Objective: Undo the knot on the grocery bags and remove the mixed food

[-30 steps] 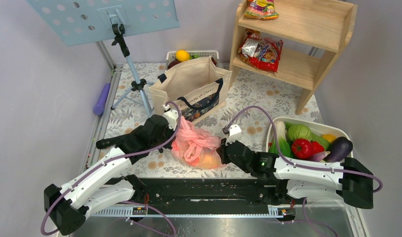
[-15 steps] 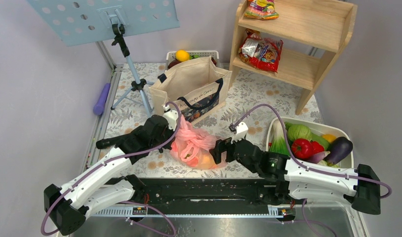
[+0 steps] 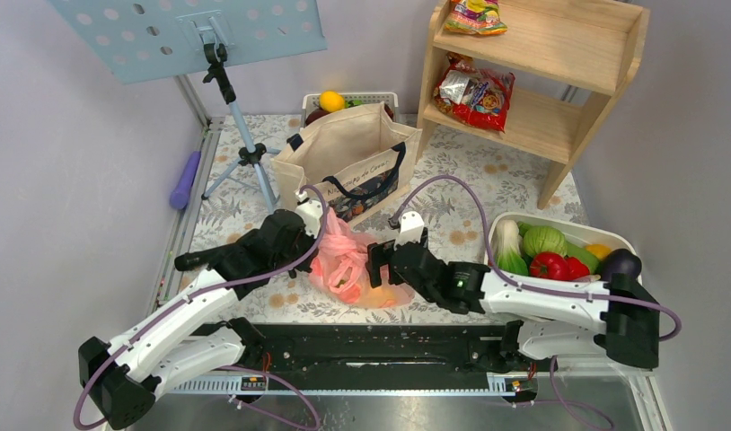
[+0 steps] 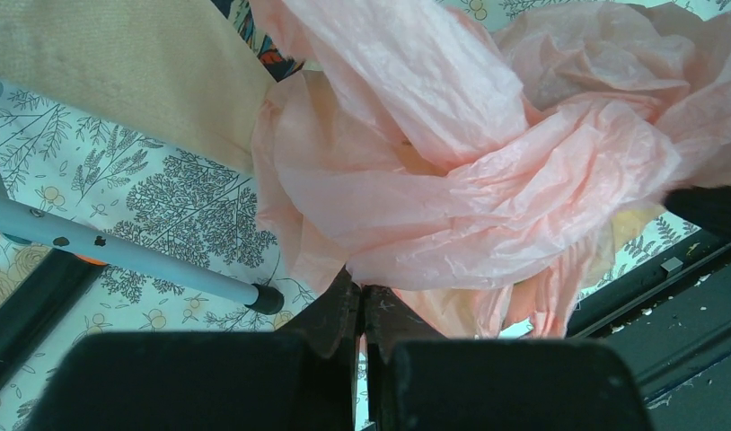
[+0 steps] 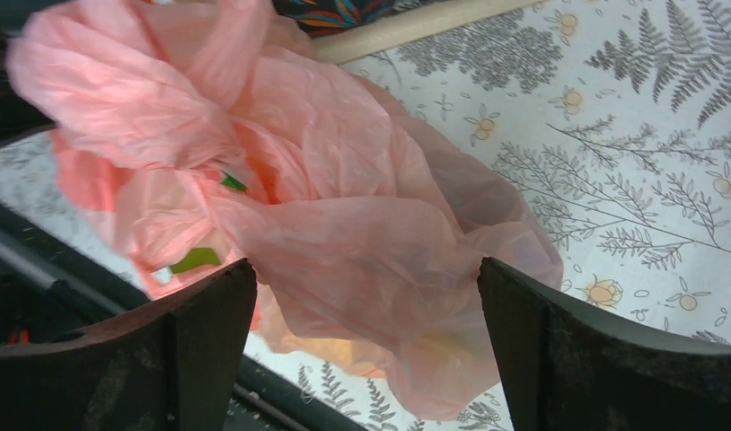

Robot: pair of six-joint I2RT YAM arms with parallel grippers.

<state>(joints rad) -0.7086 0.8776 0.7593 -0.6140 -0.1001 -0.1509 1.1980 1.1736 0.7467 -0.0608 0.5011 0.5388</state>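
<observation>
We find the grocery bag (image 3: 351, 262) slumped at the near middle of the counter (image 3: 470, 184), its knot (image 4: 488, 162) a twisted pink wad on top. The mixed food (image 5: 197, 260) shows through the film only as green and orange patches. Our left claw (image 4: 362, 301) is clenched on a fold at the bag's 9 o'clock side. Our right claw (image 5: 366, 278) is spread wide around its 3 o'clock side. Just beside the bag at 12 o'clock stands a canvas tote (image 3: 344, 148). At 3 o'clock a white tub (image 3: 577, 225) holds a cabbage (image 3: 544, 240), a red pepper (image 3: 549, 268) and an eggplant (image 3: 620, 265). At 1 o'clock a wooden shelf (image 3: 559, 40) carries snack packets (image 3: 474, 90), and a tripod (image 3: 245, 153) stands at 11 o'clock.
</observation>
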